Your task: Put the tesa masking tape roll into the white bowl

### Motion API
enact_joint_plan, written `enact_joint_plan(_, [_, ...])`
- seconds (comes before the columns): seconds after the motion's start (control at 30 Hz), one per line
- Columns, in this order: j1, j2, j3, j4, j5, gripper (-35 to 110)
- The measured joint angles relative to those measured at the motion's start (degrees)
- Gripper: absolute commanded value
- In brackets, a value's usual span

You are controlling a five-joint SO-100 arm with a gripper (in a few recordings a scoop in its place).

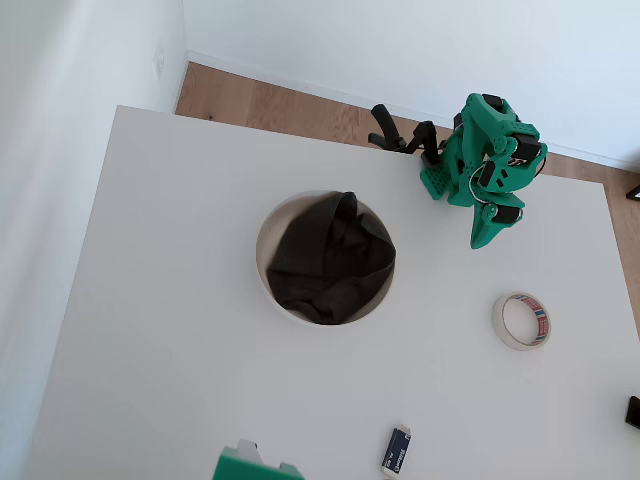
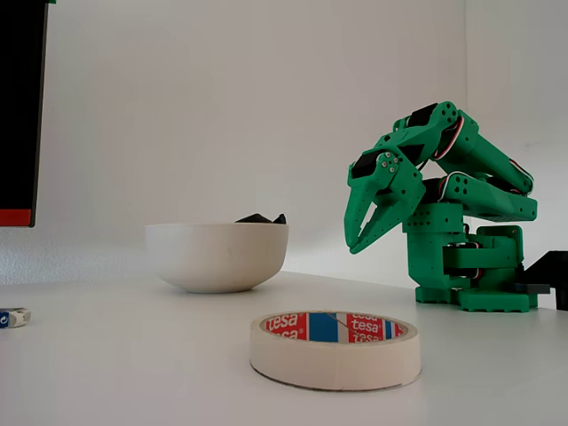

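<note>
Cream tesa masking tape roll [image 1: 521, 321] lies flat near the table's [image 1: 150, 300] right edge in the overhead view, well apart from the central white bowl [image 1: 268, 250] holding dark cloth [image 1: 330, 258]. A blue packet [image 1: 396, 450] sits by the near edge. The fixed view shows the folded green arm's [image 2: 470, 191] gripper [image 2: 359, 241] pointing down, fingers narrowly parted, empty.

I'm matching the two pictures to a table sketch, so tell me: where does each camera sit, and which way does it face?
Overhead view: above the table, looking down; green arm at the far edge, tool folded in.
Fixed view: near table height beside the tesa masking tape roll, looking across at the white bowl; arm side-on, tool pointing down.
Shared: tape roll, bowl, arm, dark blue packet.
</note>
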Motion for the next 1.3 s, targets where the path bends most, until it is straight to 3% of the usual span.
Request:
enact_joint_plan(0.63, [0.0,0.09,0.0,3.16,0.0,-8])
enact_joint_plan(0.9, [2.2,-1.58,0.0,-3.25,-0.62,-8])
enact_joint_plan(1.3, [-3.87,-42.28,-14.59,-23.03,0.62,-8])
